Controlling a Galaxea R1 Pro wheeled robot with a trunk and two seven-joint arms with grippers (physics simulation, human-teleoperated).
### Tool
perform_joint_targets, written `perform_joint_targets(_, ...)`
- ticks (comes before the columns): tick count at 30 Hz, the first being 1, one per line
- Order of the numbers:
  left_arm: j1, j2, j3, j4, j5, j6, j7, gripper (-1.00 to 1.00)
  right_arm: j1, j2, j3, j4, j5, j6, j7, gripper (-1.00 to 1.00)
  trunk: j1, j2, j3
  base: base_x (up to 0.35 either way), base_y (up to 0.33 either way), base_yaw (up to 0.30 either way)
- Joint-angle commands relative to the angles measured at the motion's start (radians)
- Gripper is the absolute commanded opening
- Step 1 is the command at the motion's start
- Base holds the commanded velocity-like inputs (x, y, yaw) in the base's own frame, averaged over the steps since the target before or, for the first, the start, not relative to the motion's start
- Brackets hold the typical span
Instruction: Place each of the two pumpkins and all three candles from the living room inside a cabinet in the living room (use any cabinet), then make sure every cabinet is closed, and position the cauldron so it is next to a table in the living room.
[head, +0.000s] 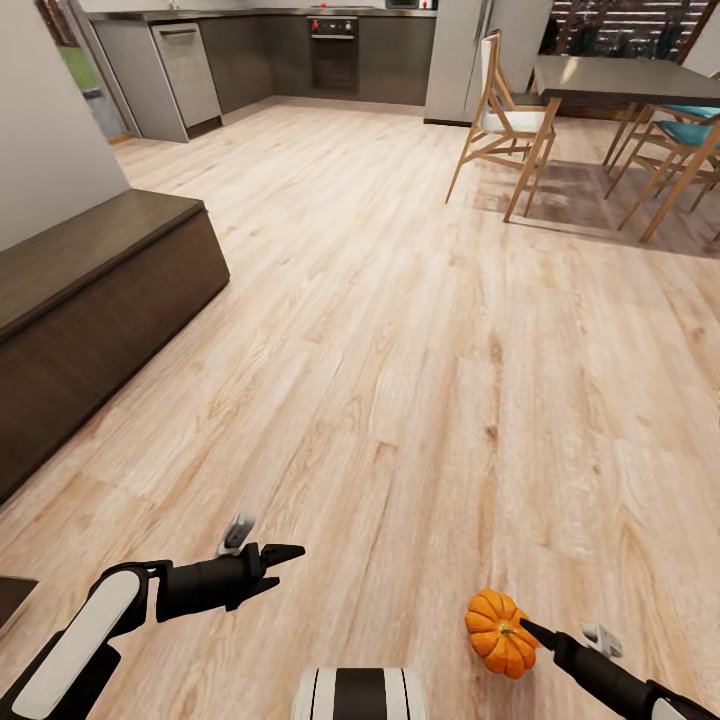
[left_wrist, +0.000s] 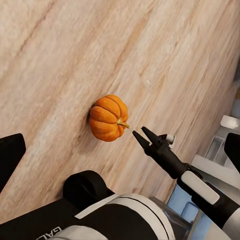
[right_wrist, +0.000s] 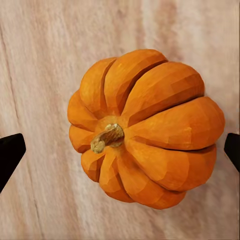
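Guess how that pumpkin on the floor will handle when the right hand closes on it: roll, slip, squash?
The pumpkin looks rigid, so it should hardly squash. Its round ribbed body could roll across the bare wood floor if nudged off-centre. The right hand has narrow tips, which may slide on the curved ribs unless they seat in the grooves.

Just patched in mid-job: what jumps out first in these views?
A bright-orange pumpkin on the pale wood floor, right at the tip of the right gripper, whose open fingers flank it in the right wrist view. The long dark cabinet runs along the left wall, drawers shut; the left gripper hangs empty.
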Motion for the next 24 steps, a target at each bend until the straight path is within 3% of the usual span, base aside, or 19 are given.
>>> perform_joint_targets(1, 0.000, 0.001, -0.001, -0.001, 0.011, 0.001, 0.010, 1.00, 0.000, 0.000, 0.004, 0.000, -0.011, 0.010, 0.003, 1.00, 0.000, 0.000, -0.001, 0.000, -0.053, 0.000)
perform_joint_targets(15, 0.000, 0.001, -0.015, -0.001, 0.011, 0.001, 0.010, 1.00, 0.000, 0.000, 0.004, 0.004, -0.012, 0.010, 0.004, 1.00, 0.000, 0.000, -0.001, 0.000, -0.029, 0.000)
perform_joint_targets(24, 0.000, 0.001, -0.014, -0.002, 0.014, 0.001, 0.010, 1.00, 0.000, 0.000, 0.004, 0.003, -0.012, 0.008, 0.004, 1.00, 0.004, -0.002, -0.035, 0.000, 0.000, 0.000)
